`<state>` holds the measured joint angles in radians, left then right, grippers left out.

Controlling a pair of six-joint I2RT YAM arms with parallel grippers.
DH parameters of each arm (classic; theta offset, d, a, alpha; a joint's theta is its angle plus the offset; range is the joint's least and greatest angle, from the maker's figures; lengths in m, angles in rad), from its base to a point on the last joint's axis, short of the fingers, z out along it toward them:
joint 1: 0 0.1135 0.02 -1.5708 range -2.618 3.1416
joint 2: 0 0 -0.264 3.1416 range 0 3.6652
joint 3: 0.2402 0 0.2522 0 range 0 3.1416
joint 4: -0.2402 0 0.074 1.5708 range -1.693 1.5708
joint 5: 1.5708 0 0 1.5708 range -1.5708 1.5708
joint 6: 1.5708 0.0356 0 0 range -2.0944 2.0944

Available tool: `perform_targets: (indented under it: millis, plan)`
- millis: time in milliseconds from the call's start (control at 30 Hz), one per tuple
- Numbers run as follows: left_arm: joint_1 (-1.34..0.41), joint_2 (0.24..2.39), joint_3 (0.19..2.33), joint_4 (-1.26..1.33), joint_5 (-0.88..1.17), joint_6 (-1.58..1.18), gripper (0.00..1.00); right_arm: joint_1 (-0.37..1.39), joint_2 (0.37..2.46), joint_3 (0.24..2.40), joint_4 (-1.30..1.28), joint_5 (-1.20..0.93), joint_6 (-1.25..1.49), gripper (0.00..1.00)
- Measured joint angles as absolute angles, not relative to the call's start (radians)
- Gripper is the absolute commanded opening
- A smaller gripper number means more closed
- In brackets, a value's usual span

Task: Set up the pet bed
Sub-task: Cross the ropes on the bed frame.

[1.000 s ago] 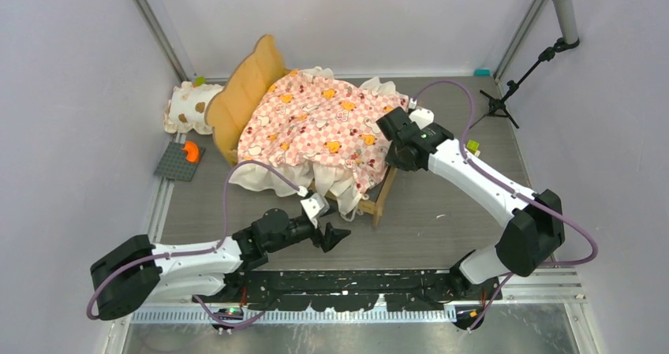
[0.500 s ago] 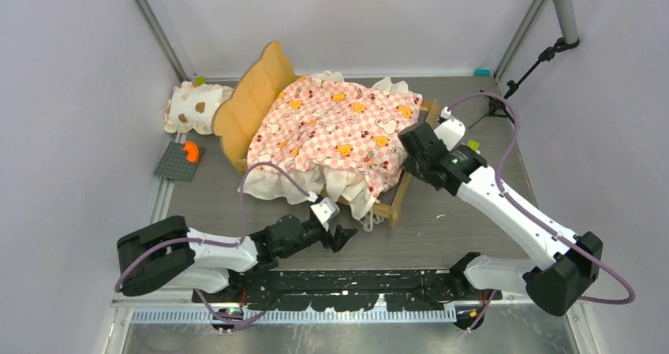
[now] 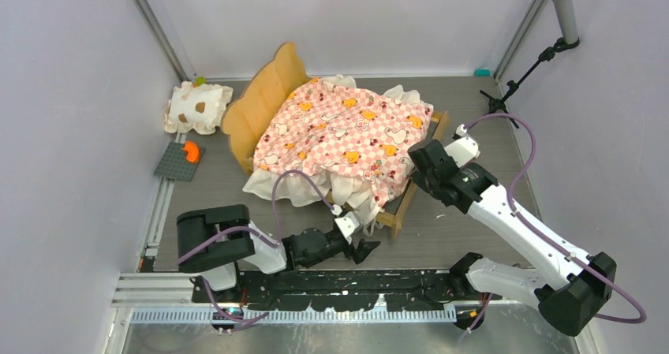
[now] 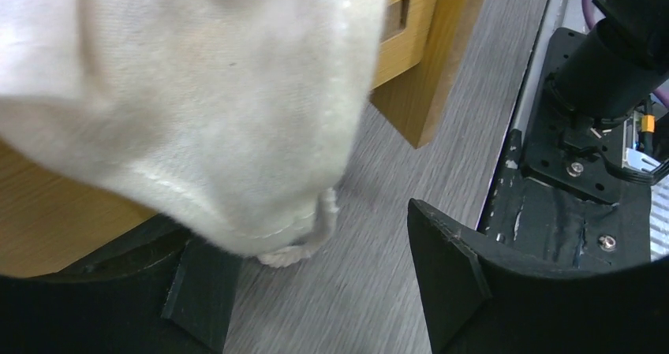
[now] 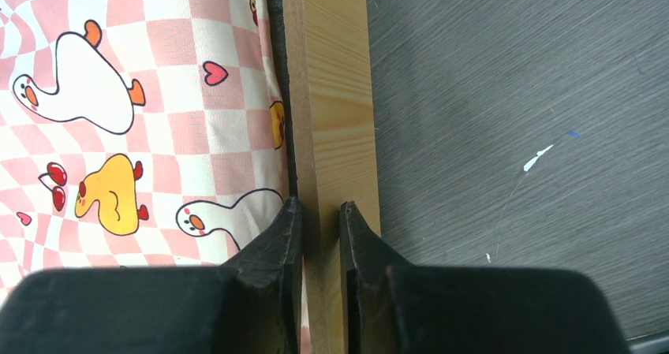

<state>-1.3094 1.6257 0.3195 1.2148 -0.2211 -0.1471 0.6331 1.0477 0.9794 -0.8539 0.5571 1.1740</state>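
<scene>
The light-wood pet bed (image 3: 266, 100), wavy-topped at the head and fitted with a pink checkered, cream-ruffled mattress (image 3: 347, 129), stood slantwise in the middle of the dark grey counter (image 3: 450, 220). The left tool (image 4: 315, 255) gaped wide at the bed's near corner, holding nothing, the cream ruffle (image 4: 197, 117) drooping over one finger. The right tool (image 5: 319, 208) sat at the wooden foot rail (image 5: 335, 94), jaws almost together; whether they gripped it could not be told.

Soft, even light; one close view blurred.
Overhead view bright and sharp, only faint shade beneath the pet bed (image 3: 347, 145). Left wrist view: cream ruffle (image 4: 197, 109) at upper left blurred; right wrist view crisp throughout.
</scene>
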Motion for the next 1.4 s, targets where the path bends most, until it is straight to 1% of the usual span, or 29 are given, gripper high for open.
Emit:
perform_targets:
  millis: [133,233,533,600,667,733,767,933,1033,1100,1233,1300,1400]
  plan:
    - [-1.329,1.691,0.344,1.285,-0.258,-0.147,0.75,0.633,1.048,0.979,-0.854,0.556,1.177,0.01]
    - [-1.332,1.737,0.38,1.312,-0.295,-0.147,0.73,0.633,1.048,0.979,-0.849,0.557,1.177,0.01]
    - [-1.341,1.806,0.443,1.328,-0.419,-0.099,0.52,0.627,1.048,0.98,-0.826,0.558,1.177,0.01]
    - [-1.341,1.813,0.45,1.328,-0.443,-0.088,0.5,0.627,1.048,0.98,-0.823,0.556,1.177,0.01]
    - [-1.341,1.822,0.461,1.328,-0.468,-0.076,0.51,0.626,1.048,0.98,-0.819,0.556,1.177,0.01]
    - [-1.342,1.831,0.473,1.327,-0.488,-0.069,0.57,0.626,1.048,0.98,-0.813,0.559,1.177,0.01]
    - [-1.343,1.836,0.479,1.328,-0.494,-0.069,0.58,0.626,1.048,0.98,-0.809,0.561,1.178,0.0]
    - [-1.347,1.87,0.521,1.328,-0.552,-0.069,0.58,0.627,1.048,0.98,-0.793,0.571,1.188,0.01]
    - [-1.348,1.894,0.55,1.327,-0.608,-0.07,0.56,0.628,1.048,0.98,-0.786,0.575,1.2,0.01]
    - [-1.348,1.909,0.567,1.327,-0.651,-0.07,0.52,0.629,1.048,0.98,-0.783,0.576,1.207,0.01]
    - [-1.348,1.924,0.589,1.327,-0.729,-0.073,0.42,0.635,1.048,0.98,-0.78,0.577,1.219,0.0]
    - [-1.347,1.928,0.598,1.327,-0.75,-0.075,0.33,0.637,1.047,0.98,-0.779,0.581,1.224,0.01]
    - [-1.347,1.929,0.602,1.328,-0.763,-0.081,0.14,0.639,1.045,0.98,-0.778,0.586,1.229,0.01]
